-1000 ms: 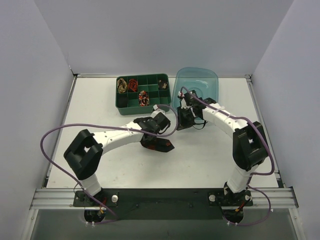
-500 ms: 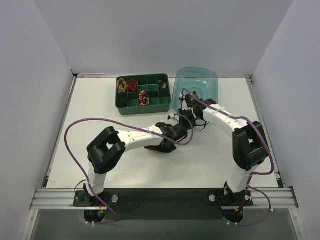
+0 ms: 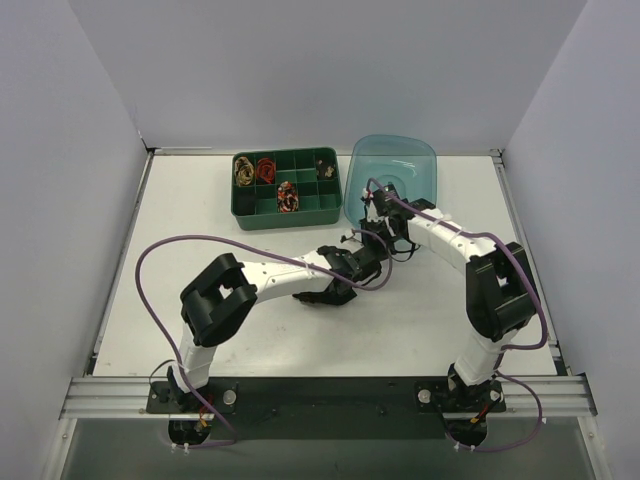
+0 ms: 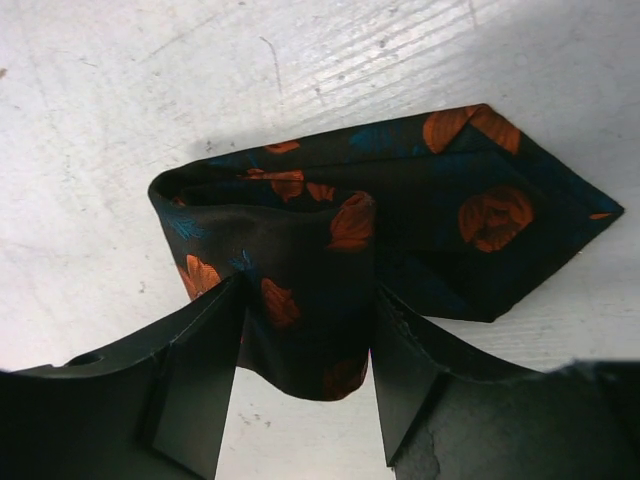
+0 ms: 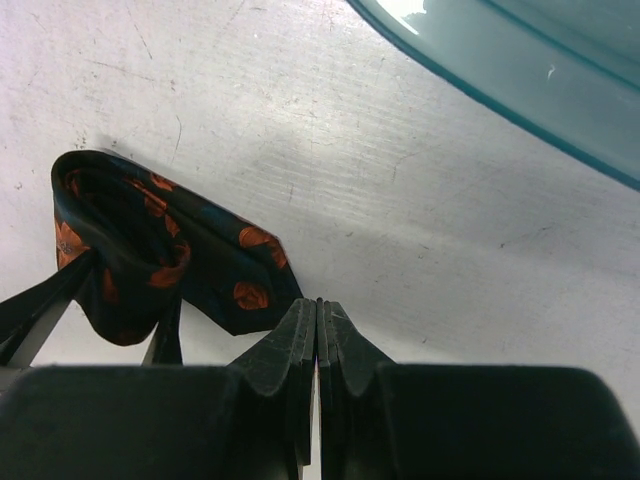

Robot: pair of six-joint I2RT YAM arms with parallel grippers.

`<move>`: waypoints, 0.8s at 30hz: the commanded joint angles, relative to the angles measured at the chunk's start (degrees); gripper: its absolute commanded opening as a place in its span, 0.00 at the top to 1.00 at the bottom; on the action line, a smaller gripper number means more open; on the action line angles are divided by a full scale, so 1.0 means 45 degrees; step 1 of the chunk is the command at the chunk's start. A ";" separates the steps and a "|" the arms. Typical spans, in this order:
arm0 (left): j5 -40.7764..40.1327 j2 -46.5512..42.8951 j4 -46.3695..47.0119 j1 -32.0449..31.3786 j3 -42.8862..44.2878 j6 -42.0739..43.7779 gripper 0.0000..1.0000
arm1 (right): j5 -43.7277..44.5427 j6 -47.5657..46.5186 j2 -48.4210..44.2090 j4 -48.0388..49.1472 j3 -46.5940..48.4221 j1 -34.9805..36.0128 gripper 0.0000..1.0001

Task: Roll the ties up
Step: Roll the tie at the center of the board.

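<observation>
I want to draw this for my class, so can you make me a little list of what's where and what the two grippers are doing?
Loose tie: black fabric necktie with orange-red blotches, folded over, lying on the white table
Left gripper: jaws apart, one each side of the tie's fold
Right gripper: shut, empty, beside the tie
Green compartment tray: holds a gold-black coil, a red coil, a black-orange coil
Clear teal plastic bowl: just right of the tray

Bright, even light; soft shadows beside the tie (image 4: 420, 230), sharp focus.
</observation>
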 commanded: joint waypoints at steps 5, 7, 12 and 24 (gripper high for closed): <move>0.2638 -0.0580 0.2133 0.0155 -0.0133 -0.1048 0.39 | -0.0127 0.0000 -0.0051 -0.0391 -0.0042 0.0033 1.00; 0.3067 -0.0949 0.2619 0.0292 -0.0484 -0.1126 0.39 | -0.0224 -0.0020 -0.0090 -0.0410 -0.0062 0.0091 1.00; 0.3304 -0.2531 0.3732 0.0800 -0.1323 -0.1069 0.38 | -0.0420 -0.0020 -0.0382 -0.0430 0.0036 0.0248 1.00; 0.6175 -0.5836 0.6432 0.2734 -0.4099 -0.0971 0.38 | -0.0557 0.0057 -0.0656 -0.0489 0.0798 0.1381 1.00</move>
